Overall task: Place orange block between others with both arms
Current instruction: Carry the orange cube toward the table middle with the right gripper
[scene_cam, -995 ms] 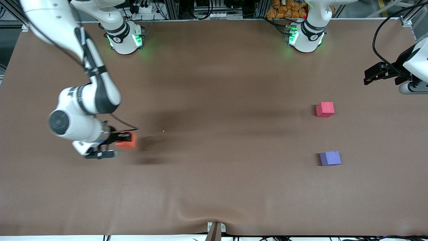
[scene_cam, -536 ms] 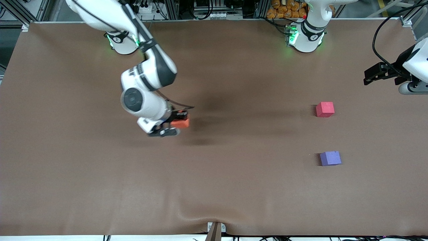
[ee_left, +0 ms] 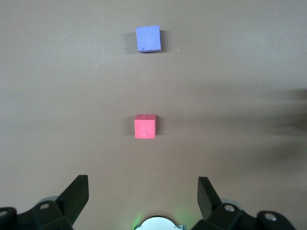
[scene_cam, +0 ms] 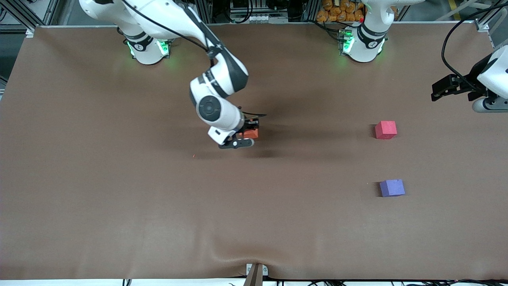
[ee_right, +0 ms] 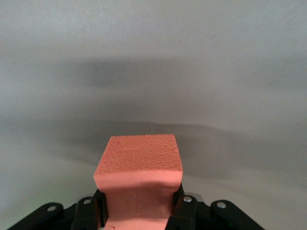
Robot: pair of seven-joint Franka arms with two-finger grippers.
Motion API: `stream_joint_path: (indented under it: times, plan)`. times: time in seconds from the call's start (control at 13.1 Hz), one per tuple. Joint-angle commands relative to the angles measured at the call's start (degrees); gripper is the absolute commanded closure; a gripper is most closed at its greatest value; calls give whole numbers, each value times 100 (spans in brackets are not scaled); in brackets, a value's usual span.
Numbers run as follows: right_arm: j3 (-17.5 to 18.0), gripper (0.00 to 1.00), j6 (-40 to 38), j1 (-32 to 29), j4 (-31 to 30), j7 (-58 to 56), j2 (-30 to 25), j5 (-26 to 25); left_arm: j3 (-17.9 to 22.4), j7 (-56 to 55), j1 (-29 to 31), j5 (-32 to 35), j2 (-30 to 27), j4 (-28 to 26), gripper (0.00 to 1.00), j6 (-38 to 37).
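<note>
Two cubes sit on the brown table [scene_cam: 119, 206] toward the left arm's end: the pink-red cube [scene_cam: 385, 130] and, nearer the camera, the purple cube [scene_cam: 392, 188]. The right gripper [scene_cam: 247, 137] has its fingers clamped on the orange block [scene_cam: 250, 133], up over mid-table. The left gripper [scene_cam: 438, 92] waits with fingers spread wide, holding nothing.

Left gripper [ee_left: 142, 191] hangs spread wide over the table — 2 cubes apart: pink-red cube [ee_left: 145, 126], purple-blue cube [ee_left: 147, 39].
</note>
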Motion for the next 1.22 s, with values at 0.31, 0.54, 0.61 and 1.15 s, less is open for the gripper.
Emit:
stream_joint_path:
  times: [0.31, 0.54, 0.61, 1.15]
  plan:
    - [-98, 28, 542, 468, 358, 349, 541, 75, -29, 57, 47, -26, -30, -78, 0, 101]
    - [-106, 0, 711, 469, 358, 288, 497, 57, -29, 57, 47, -26, -30, -87, 0, 101]
    - [-115, 0, 676, 417, 358, 235, 436, 31, -29, 57, 47, -26, -30, -87, 0, 101]
    - [-115, 0, -1997, -584, 830, 244, -1179, -1213, -29, 57, 47, -26, -30, -87, 0, 101]
